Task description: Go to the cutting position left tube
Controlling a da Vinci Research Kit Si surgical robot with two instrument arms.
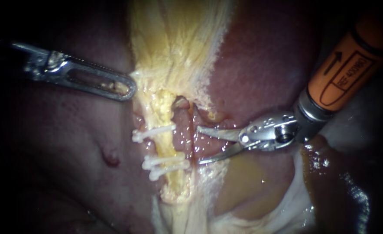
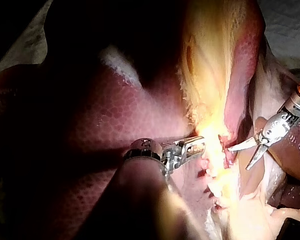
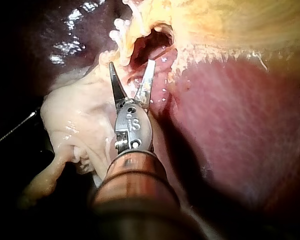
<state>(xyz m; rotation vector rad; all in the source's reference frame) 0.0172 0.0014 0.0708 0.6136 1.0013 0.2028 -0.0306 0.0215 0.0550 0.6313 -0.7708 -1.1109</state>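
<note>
The left tube (image 1: pixel 167 147) is a yellow-coated strand running down the middle, with one white clip (image 1: pixel 152 133) above and two white clips (image 1: pixel 167 164) below a bare stretch. A pinkish right tube (image 1: pixel 183 130) lies just beside it. My right instrument (image 1: pixel 200 145) has two blades standing open, their tips just right of both tubes and touching neither. In the right wrist view the open blades (image 3: pixel 132 70) point at the reddish hollow near the clips (image 3: pixel 117 30). My left instrument (image 1: pixel 128 89) holds the edge of the yellow tissue (image 1: pixel 174 47) with its windowed jaws together.
Dark red liver (image 1: pixel 61 143) fills the left side and also the upper right (image 1: pixel 261 56). Pale, glistening tissue (image 1: pixel 252 186) lies under the right instrument. Its orange shaft collar (image 1: pixel 347 69) comes in from the upper right. A small red spot (image 1: pixel 110 158) marks the liver.
</note>
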